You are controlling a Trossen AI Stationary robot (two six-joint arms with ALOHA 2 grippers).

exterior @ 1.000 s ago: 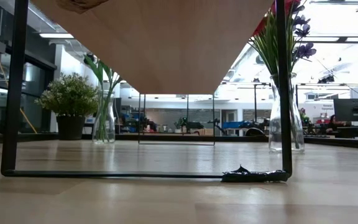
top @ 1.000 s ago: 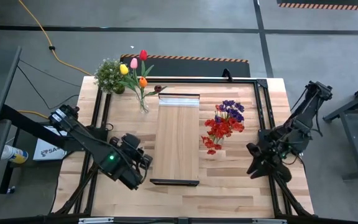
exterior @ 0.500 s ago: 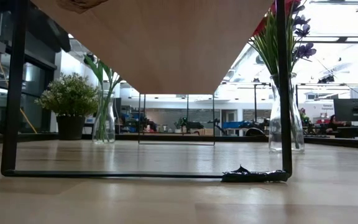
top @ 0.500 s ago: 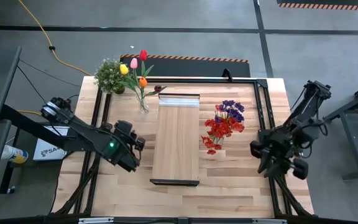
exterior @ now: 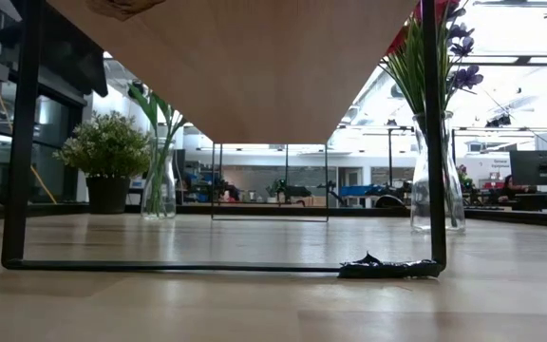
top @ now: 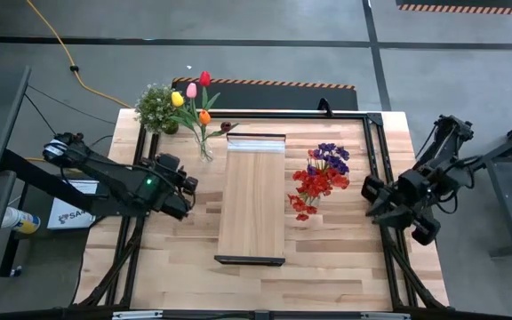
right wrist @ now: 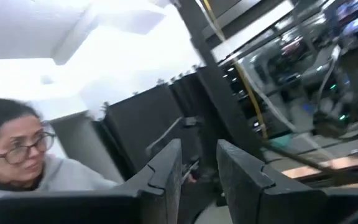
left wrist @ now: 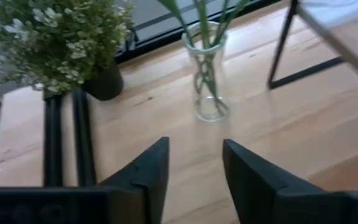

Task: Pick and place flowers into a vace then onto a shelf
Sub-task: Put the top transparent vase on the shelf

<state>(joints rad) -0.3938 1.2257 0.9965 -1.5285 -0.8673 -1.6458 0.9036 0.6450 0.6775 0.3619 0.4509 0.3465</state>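
The tulip vase [left wrist: 209,74] stands upright directly ahead of the left gripper [left wrist: 194,171], which is parted, empty and nearer; the right gripper [right wrist: 197,168], narrowly parted, is raised away.

high: straight down | low: table-level, under shelf [exterior: 245,66] | both share it

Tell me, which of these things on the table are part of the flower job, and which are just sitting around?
Part of the job:
- tulips in a glass vase
- red and purple flowers in a second vase
- shelf

Just sitting around:
- potted plant
- yellow cable on the floor
- a person in the room beyond the table
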